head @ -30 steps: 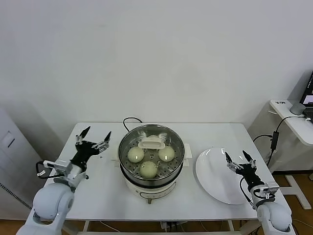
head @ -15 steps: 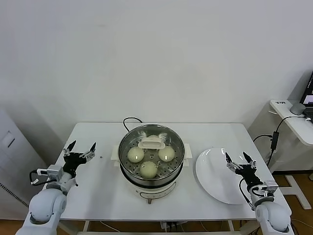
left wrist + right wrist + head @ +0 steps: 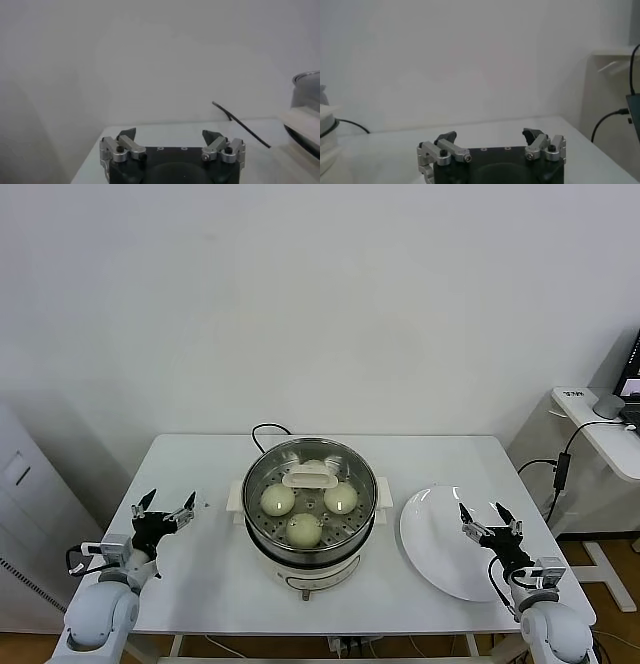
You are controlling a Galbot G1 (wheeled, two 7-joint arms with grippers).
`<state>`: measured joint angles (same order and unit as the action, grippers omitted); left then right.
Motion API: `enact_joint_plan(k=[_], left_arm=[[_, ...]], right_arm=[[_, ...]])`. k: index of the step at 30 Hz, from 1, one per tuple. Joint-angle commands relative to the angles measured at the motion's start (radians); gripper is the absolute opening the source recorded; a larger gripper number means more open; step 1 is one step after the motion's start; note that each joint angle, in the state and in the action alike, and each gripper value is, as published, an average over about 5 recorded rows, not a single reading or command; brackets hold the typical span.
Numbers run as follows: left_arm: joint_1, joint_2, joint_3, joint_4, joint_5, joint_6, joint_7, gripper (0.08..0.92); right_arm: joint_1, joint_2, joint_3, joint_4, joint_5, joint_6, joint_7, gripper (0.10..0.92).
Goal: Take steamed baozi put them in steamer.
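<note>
My left arm is low at my left side, elbow bent, forearm angled forward and slightly inward. My left gripper (image 3: 166, 506) points forward with both fingers spread wide, nothing between them. My wrist view confirms this: the two dark fingertips (image 3: 126, 134) stand well apart with clear space between them.

My right arm is low at my right side in a mirrored pose, forearm angled forward. My right gripper (image 3: 489, 517) is likewise spread wide and holds nothing. Its dark fingertips (image 3: 532, 134) stand well apart in the right wrist view.
</note>
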<state>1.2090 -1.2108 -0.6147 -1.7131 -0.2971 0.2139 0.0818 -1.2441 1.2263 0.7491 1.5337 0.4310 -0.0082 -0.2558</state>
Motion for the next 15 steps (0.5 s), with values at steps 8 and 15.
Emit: enact_joint_plan(k=[8,15], left_arm=[[0.007,-0.004,0.002,0.016,-0.011,0.002,0.000,0.823],[0.005,-0.003,0.000,0.010,-0.014,0.007,-0.001,0.823]], right_arm=[[-0.008,0.000,0.008,0.019,-0.028,-0.020,0.017,0.823],[-0.009,-0.001,0.005,0.020,-0.034,-0.021,0.015,0.823]])
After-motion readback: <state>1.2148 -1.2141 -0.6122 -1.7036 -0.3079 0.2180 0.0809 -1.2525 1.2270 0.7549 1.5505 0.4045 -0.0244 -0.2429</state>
